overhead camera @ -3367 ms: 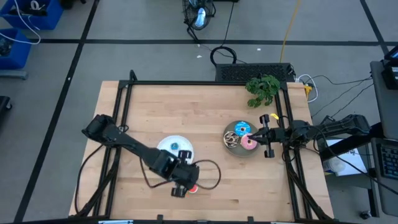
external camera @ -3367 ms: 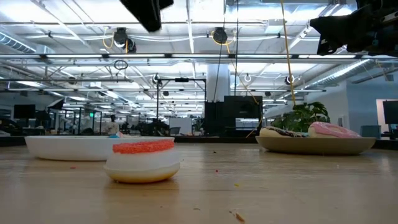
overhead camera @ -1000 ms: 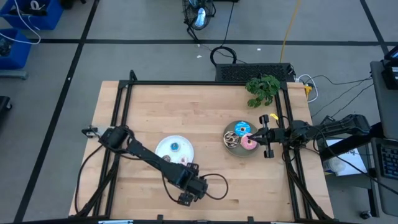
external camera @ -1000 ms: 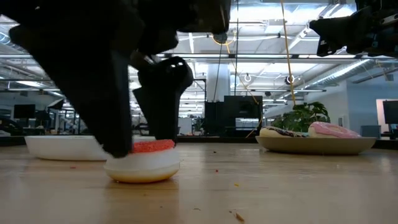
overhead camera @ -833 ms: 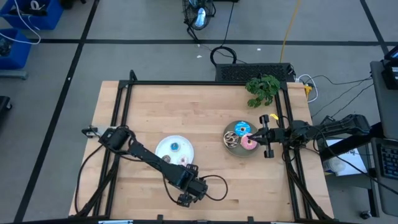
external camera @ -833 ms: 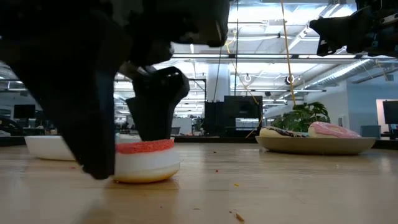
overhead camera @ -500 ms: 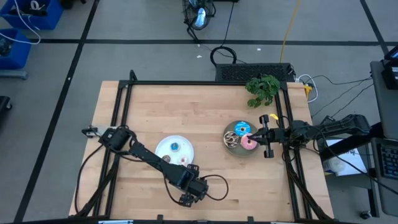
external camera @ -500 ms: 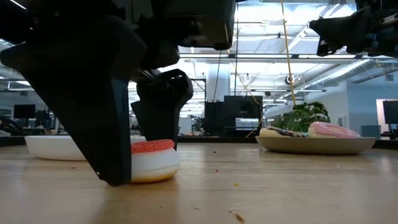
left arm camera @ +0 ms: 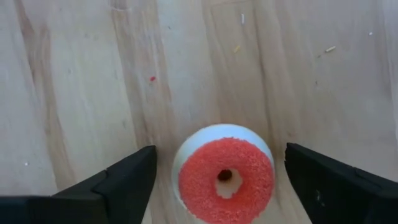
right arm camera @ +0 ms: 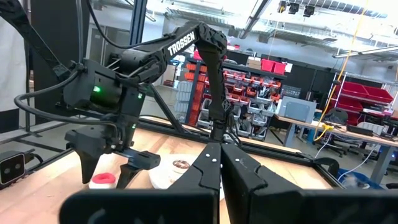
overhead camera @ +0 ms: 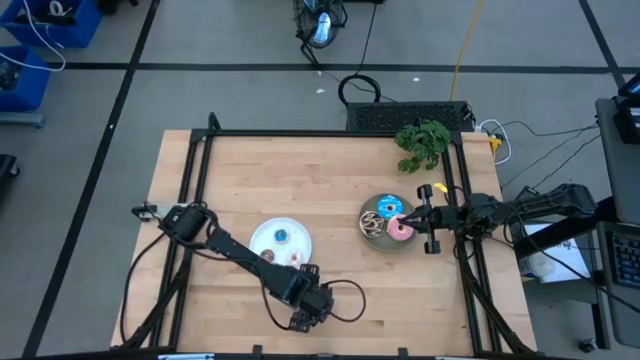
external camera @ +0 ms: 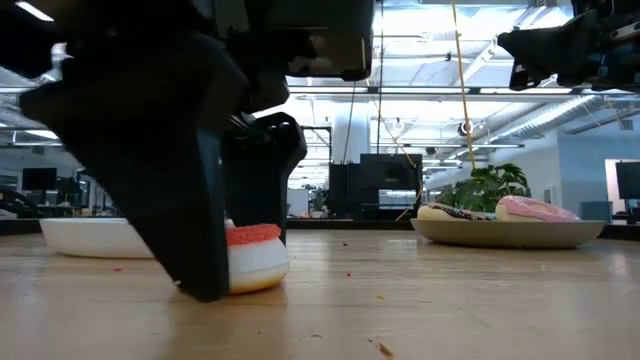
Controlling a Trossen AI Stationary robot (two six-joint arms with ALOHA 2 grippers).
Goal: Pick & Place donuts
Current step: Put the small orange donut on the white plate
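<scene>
Fingers (left arm camera: pixel 118 180) of left gripper (left arm camera: pixel 221 177) straddle grainy red donut (left arm camera: pixel 225 179).

The wooden table (overhead camera: pixel 330 170) has a pale, grained top inside a black frame. A white plate (overhead camera: pixel 281 241) lies on it near the front left. A gray plate (overhead camera: pixel 373 236) lies on the right side. The red-topped donut (left arm camera: pixel 224 174) sits directly on the wood, near the white plate.
</scene>
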